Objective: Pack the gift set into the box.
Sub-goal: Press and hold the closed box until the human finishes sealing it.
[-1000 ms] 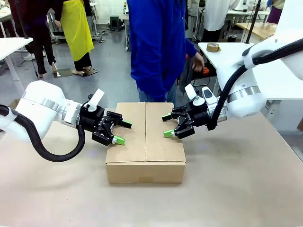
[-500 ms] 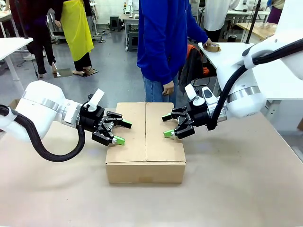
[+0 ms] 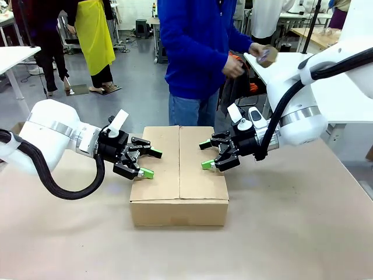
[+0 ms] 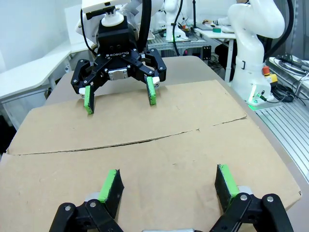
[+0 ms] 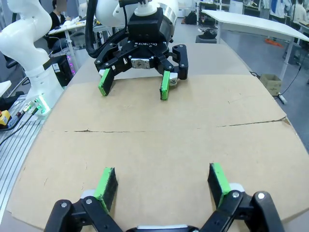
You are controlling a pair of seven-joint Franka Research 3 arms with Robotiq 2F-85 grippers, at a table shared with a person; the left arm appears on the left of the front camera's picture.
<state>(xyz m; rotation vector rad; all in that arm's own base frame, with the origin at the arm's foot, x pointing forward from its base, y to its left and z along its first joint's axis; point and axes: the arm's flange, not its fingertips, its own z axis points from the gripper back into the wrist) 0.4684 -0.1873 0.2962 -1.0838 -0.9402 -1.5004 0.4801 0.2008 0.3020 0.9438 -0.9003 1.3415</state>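
You have the box (image 3: 179, 175) at the middle of the table (image 3: 291, 233), flaps closed flat. The left end effector (image 3: 150, 163) sits spread over its left edge, the right end effector (image 3: 206, 155) spread over its right. A person (image 3: 198, 52) stands at the far side.

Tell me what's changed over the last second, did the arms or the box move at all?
The person behind the table turned toward the side table and picked up the tape roll. Both arms held their pose: the left tool and right tool stay open over the closed box, which hasn't shifted.
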